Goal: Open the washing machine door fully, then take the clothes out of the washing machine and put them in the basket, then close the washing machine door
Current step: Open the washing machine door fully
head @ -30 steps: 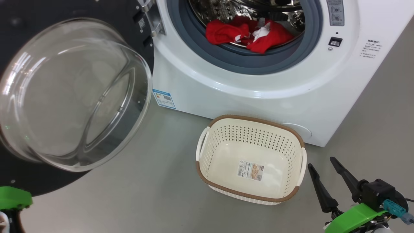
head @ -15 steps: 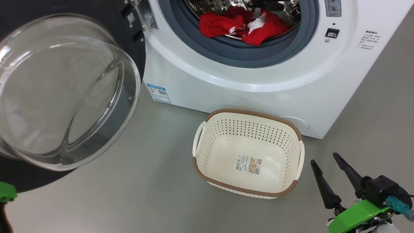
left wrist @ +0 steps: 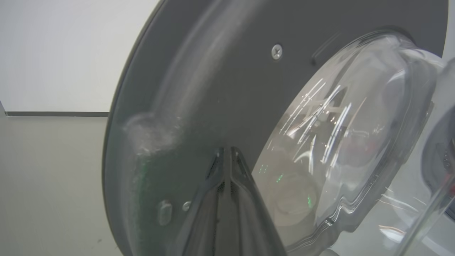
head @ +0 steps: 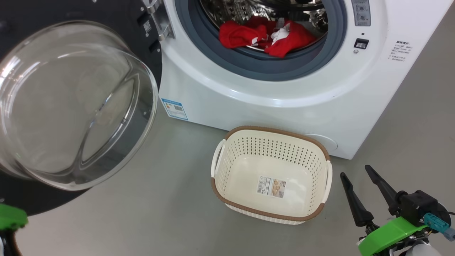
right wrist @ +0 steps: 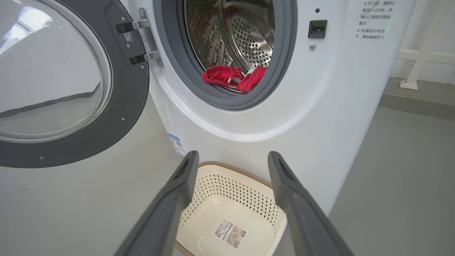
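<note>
Clothes (head: 266,35): red with white patches, seen bunched at the front lip of the drum (head: 249,10), partly laid over the grey ring (head: 320,53); seen there in the right wrist view too (right wrist: 231,77).
Washer (head: 284,106): white, stood on the floor (head: 160,213); its opening is uncovered; a blue-edged sticker (head: 174,108) is fixed at the lower left of its front.
Door (head: 71,106): swung wide open on its hinge (head: 156,17) at the left side of the washer; the glass bowl is turned outward, with the black rim around it.
Basket (head: 273,131): set upright on the floor just before the washer's front, toward its right lower corner; nothing is held in it but the paper label (head: 272,186) on its bottom.
Right gripper (head: 354,170): fingers spread apart with nothing between them; held above the floor just right of the basket, apart from it; in its own wrist view (right wrist: 233,156) the fingers are pointed over the basket toward the washer.
Left gripper (left wrist: 226,151): fingers pressed together, nothing seen pinched; the tips are held close to the door's dark inner face (left wrist: 213,89), beside the glass; contact cannot be told.
</note>
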Motion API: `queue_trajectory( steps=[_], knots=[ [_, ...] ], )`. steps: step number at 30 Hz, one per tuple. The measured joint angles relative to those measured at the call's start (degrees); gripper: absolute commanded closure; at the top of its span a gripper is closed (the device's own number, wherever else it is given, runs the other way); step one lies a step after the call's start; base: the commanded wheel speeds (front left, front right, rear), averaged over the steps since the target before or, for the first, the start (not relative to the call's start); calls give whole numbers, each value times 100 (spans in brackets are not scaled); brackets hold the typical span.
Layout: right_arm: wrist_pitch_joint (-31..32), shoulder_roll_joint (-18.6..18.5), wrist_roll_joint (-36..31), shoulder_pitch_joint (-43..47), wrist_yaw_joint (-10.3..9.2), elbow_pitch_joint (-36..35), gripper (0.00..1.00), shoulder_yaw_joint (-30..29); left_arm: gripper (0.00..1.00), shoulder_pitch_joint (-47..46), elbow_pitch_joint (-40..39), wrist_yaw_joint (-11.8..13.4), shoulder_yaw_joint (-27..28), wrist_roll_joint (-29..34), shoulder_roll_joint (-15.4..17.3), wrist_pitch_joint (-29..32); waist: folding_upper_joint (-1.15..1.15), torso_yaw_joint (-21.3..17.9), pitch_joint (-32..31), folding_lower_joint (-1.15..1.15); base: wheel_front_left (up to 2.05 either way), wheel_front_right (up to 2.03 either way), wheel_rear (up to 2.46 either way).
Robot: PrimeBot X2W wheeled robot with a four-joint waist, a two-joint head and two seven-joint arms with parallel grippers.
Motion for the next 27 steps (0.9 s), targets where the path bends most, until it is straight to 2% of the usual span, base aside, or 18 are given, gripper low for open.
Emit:
queue_trajectory(
  steps=[3, 4, 6, 9, 10, 16, 23, 27],
  knots=[
    [0, 59, 0, 2, 0, 1, 0, -1, 65, 318, -129, -4, -100, -60, -91, 0, 0, -15, -104, 0, 0, 0, 0],
    [-1, 78, 0, 2, 0, 1, 0, -1, 65, 409, -200, -4, -153, -108, -126, 0, 0, -19, -131, 0, 0, 0, 0],
    [-1, 100, 0, 5, 0, 5, 0, -1, 53, 573, -333, -4, -333, -188, -202, 0, 0, -29, -184, 0, 0, 0, 0],
    [0, 126, 0, 10, 0, 7, 0, -13, 7, 865, -590, -4, -587, -387, -291, 0, 0, -49, -262, 0, 0, 0, 0],
    [0, 135, 0, 12, 0, 7, 0, -14, 0, 967, -667, -4, -633, -441, -304, 0, 0, -56, -285, 0, 0, 0, 0],
    [0, 207, 0, 117, 0, 3, 0, -56, 0, 1508, -1071, -5, -1021, -548, -391, 0, 0, -141, -381, 0, 0, 0, 0],
    [-1, 274, 0, 123, 0, -11, 0, -192, 0, 1957, -1519, -5, -2034, -994, -415, 0, 0, -316, -465, 0, 0, 0, 0],
    [0, 305, 0, 207, 0, -29, 0, -234, 0, 2189, -1694, -5, -2482, -1181, -323, 0, 0, -451, -521, 0, 0, 0, 0]
  ],
)
